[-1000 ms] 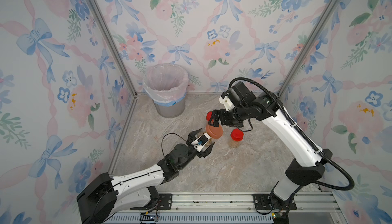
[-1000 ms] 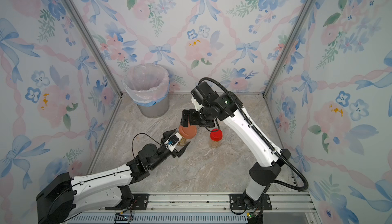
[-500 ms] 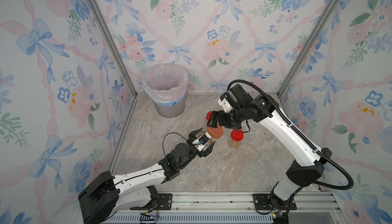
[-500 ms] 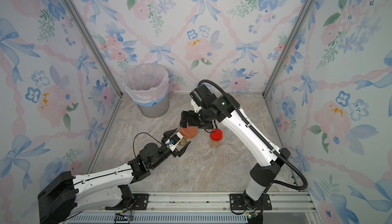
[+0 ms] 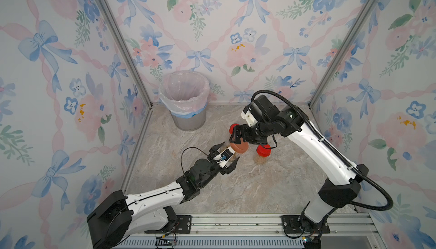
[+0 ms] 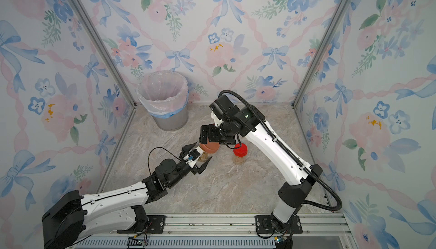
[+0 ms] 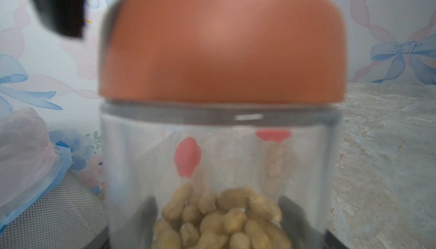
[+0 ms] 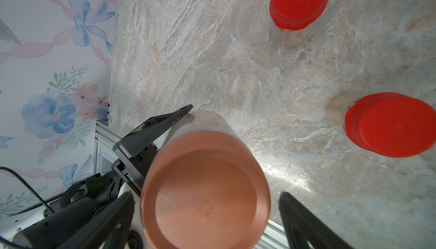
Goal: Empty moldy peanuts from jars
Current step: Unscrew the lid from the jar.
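**Left gripper** (image 5: 231, 150): clamped on the glass wall of a wide clear cylindrical jar (image 7: 306, 160). Its black fingers (image 8: 162, 124) press on opposite sides, below the rounded brown lid (image 7: 221, 47), which is on. Pale tan oval peanuts (image 7: 224, 219) lie heaped in the jar's lower part, between those fingers. The jar's base is off the marbled beige tabletop (image 5: 236, 193).

**Right gripper** (image 8: 207, 196): poised directly over the brown lid with its jaws spread wide. One finger stands at each side of the lid, a narrow gap at both, and it grips nothing.

A slim clear jar with a bright red screw lid (image 5: 262, 152) stands upright just beside this gripper. A second red-lidded slim jar (image 5: 234, 127) is partly hidden behind it.

A grey mesh bin with a pinkish plastic liner (image 5: 188, 121) stands well apart, beyond both grippers, at the back wall.
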You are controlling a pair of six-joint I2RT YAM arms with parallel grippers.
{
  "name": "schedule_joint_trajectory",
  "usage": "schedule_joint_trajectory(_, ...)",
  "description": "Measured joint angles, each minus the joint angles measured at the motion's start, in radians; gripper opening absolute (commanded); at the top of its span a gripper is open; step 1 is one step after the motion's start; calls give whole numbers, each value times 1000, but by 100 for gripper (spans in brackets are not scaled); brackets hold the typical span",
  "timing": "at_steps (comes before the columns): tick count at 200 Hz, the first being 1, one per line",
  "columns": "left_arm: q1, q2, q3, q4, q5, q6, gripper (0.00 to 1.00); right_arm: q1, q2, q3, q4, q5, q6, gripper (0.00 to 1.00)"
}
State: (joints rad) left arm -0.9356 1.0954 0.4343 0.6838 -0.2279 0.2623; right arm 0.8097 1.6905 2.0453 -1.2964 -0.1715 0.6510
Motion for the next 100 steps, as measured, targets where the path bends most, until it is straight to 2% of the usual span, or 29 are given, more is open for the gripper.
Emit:
schedule_joint_trajectory(32,0,0,0,0,0,0,23,9,0,-4,-1,1,-7,92)
schedule_joint_trajectory(61,0,-1,0,0,-4,0,22,9,0,-5,-1,5,-10,83)
schedule_joint_trajectory(100,4,-32,-2,-47,6,-12,22,8,-5,-27,18,-23,-98,79)
